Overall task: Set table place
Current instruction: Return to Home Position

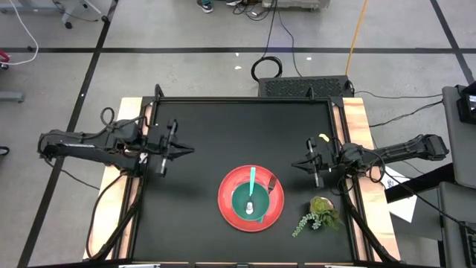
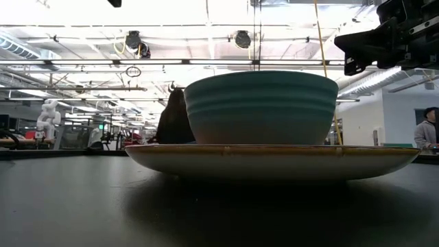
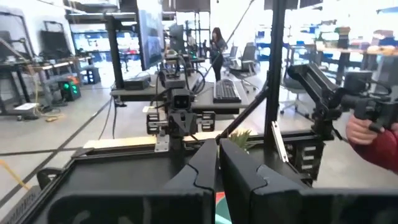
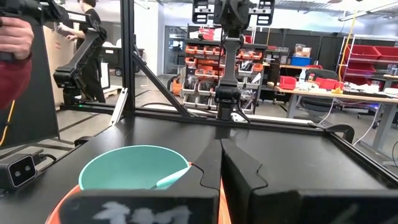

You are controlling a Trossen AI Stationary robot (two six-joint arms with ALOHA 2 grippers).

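Observation:
The red plate (image 1: 226,195) lies on the black table (image 1: 186,223), near its front edge and midway between the left and right edges. The green bowl (image 1: 245,202) stands on the plate, with the teal-handled spoon (image 1: 253,182) lying in it, handle toward the far edge. The fork (image 1: 274,183) lies on the plate's right side. My left gripper (image 1: 187,151) hovers shut and empty, left of the plate and farther back. My right gripper (image 1: 296,164) hovers shut and empty just right of the plate. The right wrist view shows the bowl (image 4: 127,168) and the spoon (image 4: 174,177) close ahead of it.
A leafy green plant sprig (image 1: 318,214) lies right of the plate near the table's right edge. Pale wooden strips (image 1: 357,126) line both sides. A person's red-sleeved arm (image 3: 376,140) holds a control arm beyond the table. Bare tabletop lies left of the plate.

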